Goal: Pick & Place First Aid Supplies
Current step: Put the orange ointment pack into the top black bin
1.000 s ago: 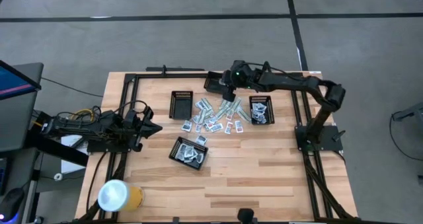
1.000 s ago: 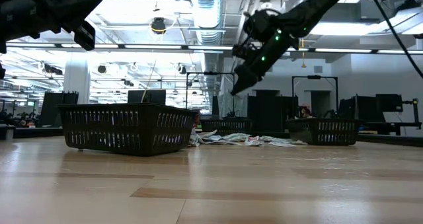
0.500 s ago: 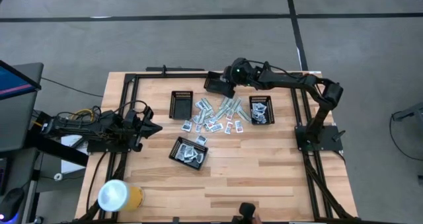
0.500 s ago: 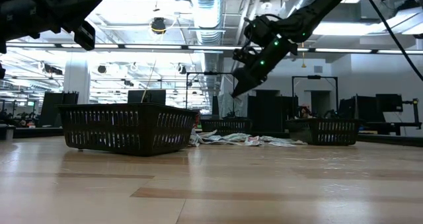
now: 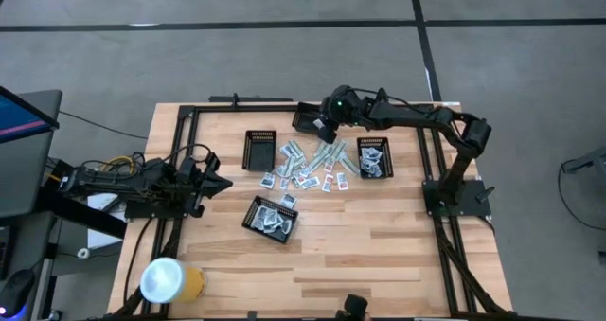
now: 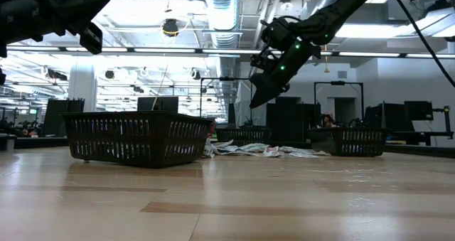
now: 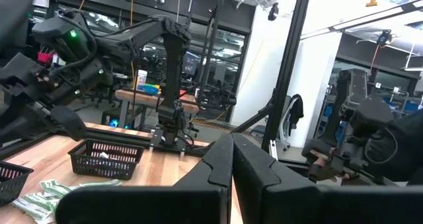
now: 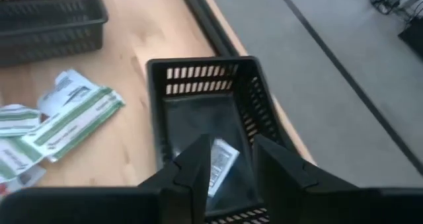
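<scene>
1. A pale wooden table (image 5: 360, 255) with a black frame fills the high view. Four black mesh trays sit on its far half: one at about 12 o'clock (image 5: 309, 120), one at 10 o'clock (image 5: 258, 151), one at 2 o'clock (image 5: 375, 157) and one nearer the middle, at 7 o'clock from the pile (image 5: 271, 218).

2. The first aid supplies (image 5: 311, 166), small flat white and silvery sachets with blue or red marks plus slim pale green-white strips, lie in a loose pile between the trays. Some packets already lie in the 2 o'clock and 7 o'clock trays.

3. The dark right arm reaches from the table's right edge across to the far side, elbow bent, wrist tipped down. The right gripper (image 5: 326, 129) hangs above the 12 o'clock tray, clear of the table in the low view (image 6: 257, 97).

4. In the right wrist view, its two dark fingers (image 8: 192, 171) stand a little apart with nothing between them. Directly below, one white sachet (image 8: 219, 163) lies on that tray's floor.

5. This looks like the placing step just finished. The next move likely calls for swinging back toward the pile and lowering onto a single packet.

6. The dark left arm is parked at the table's left edge, 9 o'clock. The left gripper (image 5: 214, 183) points inward; its fingers (image 7: 221, 174) appear pressed together, holding nothing.
</scene>
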{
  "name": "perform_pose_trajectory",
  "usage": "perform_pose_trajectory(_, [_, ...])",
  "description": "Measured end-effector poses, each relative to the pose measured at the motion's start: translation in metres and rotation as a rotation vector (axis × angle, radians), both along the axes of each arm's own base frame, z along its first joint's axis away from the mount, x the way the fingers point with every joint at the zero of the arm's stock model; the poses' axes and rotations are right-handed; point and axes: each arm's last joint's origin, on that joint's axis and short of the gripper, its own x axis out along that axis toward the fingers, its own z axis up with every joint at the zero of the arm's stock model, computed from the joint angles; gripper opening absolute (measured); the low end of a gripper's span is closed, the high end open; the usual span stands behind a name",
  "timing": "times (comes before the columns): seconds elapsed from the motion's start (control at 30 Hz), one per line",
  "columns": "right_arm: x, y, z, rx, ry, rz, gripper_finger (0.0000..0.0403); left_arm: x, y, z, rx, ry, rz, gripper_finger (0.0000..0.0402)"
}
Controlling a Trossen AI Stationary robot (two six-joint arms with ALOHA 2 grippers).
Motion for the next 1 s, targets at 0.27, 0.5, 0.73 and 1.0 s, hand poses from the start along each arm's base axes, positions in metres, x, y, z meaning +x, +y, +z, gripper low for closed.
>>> perform_pose_trajectory(0.27, [0.006,0.036,0.017,0.014,-0.003,0.079,0.0088,0.0,0.0,0.0,0.0,0.0,0.0,0.0008])
perform_pose_trajectory(0.5, [0.01,0.083,0.021,0.058,0.074,0.215,0.008,0.0,0.0,0.0,0.0,0.0,0.0,0.0008])
perform_pose_trajectory(0.73, [0.01,0.122,0.0,0.183,0.251,0.36,0.008,0.0,0.0,0.0,0.0,0.0,0.0,0.0008])
perform_pose_trajectory(1.0, [0.019,0.153,-0.028,0.19,0.384,0.471,0.0082,0.0,0.0,0.0,0.0,-0.003,0.0,0.0008])
